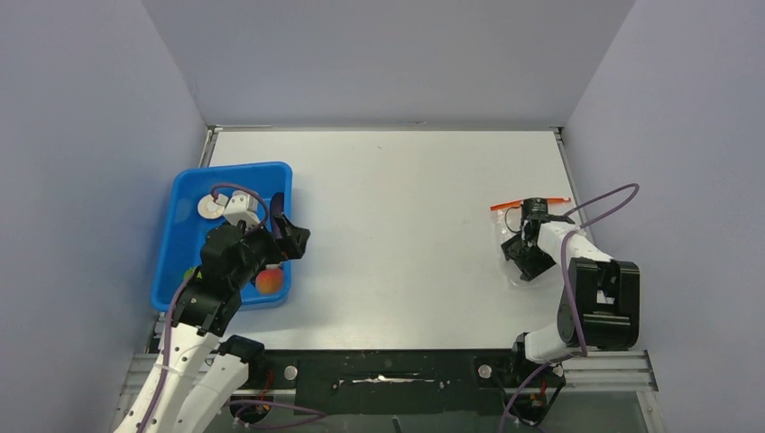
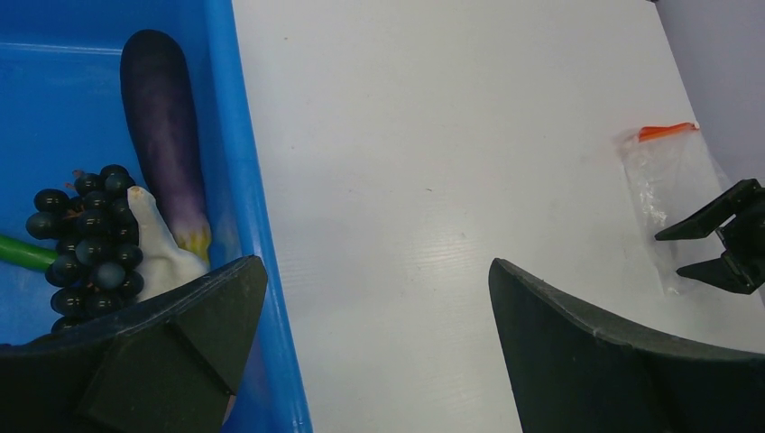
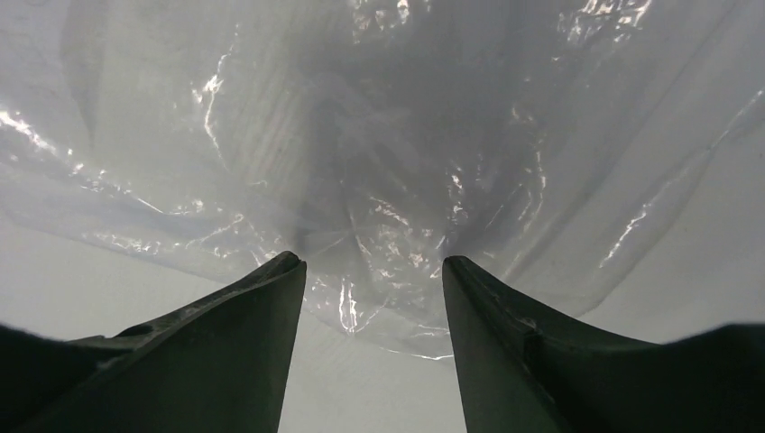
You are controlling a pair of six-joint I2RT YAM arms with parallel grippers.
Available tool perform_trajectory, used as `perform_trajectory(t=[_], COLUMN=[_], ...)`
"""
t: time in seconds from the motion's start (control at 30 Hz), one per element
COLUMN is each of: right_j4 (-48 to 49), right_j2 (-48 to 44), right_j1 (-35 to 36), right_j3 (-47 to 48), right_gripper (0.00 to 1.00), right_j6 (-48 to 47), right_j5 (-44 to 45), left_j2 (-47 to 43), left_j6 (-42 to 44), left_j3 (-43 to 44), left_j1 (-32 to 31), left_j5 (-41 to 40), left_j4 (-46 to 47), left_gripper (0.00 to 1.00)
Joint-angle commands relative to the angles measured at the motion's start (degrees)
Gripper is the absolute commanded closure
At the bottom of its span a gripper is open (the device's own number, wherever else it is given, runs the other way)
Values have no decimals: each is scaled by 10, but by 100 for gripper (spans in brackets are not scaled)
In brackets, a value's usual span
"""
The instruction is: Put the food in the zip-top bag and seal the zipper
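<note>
On my left wrist feed the left gripper (image 2: 379, 302) hangs spread wide across the wall of the blue tray (image 2: 239, 180), one finger over the tray and the other over the bare table (image 2: 433, 135). Inside I see the grape bunch (image 2: 86, 239), a purple eggplant (image 2: 162, 126) and the tip of the green pod (image 2: 20, 253). The overhead view adds the orange-red fruit (image 1: 269, 281) and pale disc (image 1: 210, 207). The zip-top bag (image 3: 379, 135) lies far right on the table, with its zipper (image 1: 530, 203) at the far edge (sealed or not, I cannot tell). The right gripper (image 3: 372, 271) sits low over it with its jaws parted; crinkled film shows between the tips, unpinched.
</note>
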Motion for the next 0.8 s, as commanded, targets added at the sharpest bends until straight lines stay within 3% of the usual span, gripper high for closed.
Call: perform_trajectory(t=[0.0,0.13,0.47,0.77], right_j4=[46,56,77,97], right_j2=[16,37,4,-54], right_j1=[0,0,5,68], right_j3=[-17,-24,-35,-17], right_gripper=[42,51,98,100], right_j6=[-14,-25,-62,-139], right_j5=[-6,-9,-4,5], left_j2=[-6,-9,-14,-16], left_j6=[10,11,12,14], left_j3=[4,3,1,-2], left_j1=[4,3,3,3], left_j5=[25,25,25,39], left_j4=[30,30,32,39], left_gripper=[4,4,4,4])
